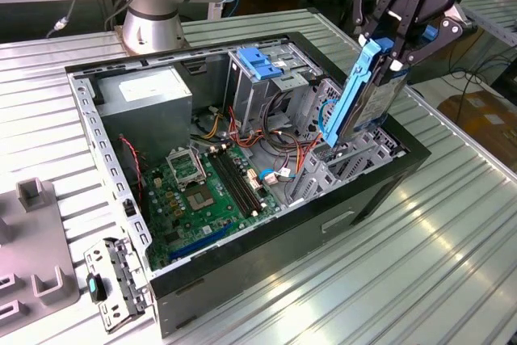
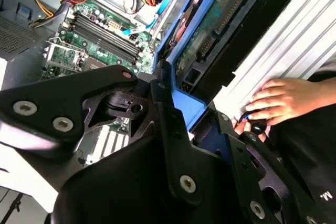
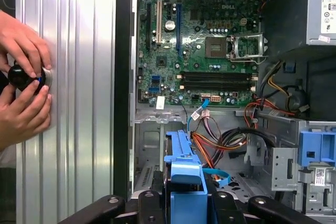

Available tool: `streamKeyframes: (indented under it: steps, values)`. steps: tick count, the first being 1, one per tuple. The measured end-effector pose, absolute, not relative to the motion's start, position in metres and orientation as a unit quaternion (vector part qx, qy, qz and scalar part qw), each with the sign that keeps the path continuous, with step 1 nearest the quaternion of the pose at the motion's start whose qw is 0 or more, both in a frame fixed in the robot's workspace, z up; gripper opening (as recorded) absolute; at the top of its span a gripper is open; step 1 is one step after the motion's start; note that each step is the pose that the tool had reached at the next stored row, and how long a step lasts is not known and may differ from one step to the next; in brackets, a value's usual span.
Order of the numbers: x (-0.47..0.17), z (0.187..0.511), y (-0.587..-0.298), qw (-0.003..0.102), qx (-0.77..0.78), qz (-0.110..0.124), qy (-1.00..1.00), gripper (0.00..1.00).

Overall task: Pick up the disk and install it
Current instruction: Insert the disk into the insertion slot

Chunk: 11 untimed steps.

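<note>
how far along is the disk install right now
Done: the pick-up, since the gripper is shut on the disk, holding it tilted in the air. In hand: the disk hangs over the grey drive bay at the open computer case's end on the exterior view's right. Left: seating it, as the disk is not yet in the bay.

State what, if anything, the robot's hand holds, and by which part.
The hand holds the disk by its upper end, at the blue rails.
</note>
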<state>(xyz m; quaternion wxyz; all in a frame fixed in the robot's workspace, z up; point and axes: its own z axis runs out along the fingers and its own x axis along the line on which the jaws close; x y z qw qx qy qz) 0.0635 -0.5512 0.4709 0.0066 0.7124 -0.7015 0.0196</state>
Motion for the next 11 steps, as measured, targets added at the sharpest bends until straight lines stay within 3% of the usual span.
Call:
streamKeyframes:
  steps: [11]
  values:
    - [0.0608,0.4621,-0.5512,0.007,0.711,0.02,-0.703,0.37]
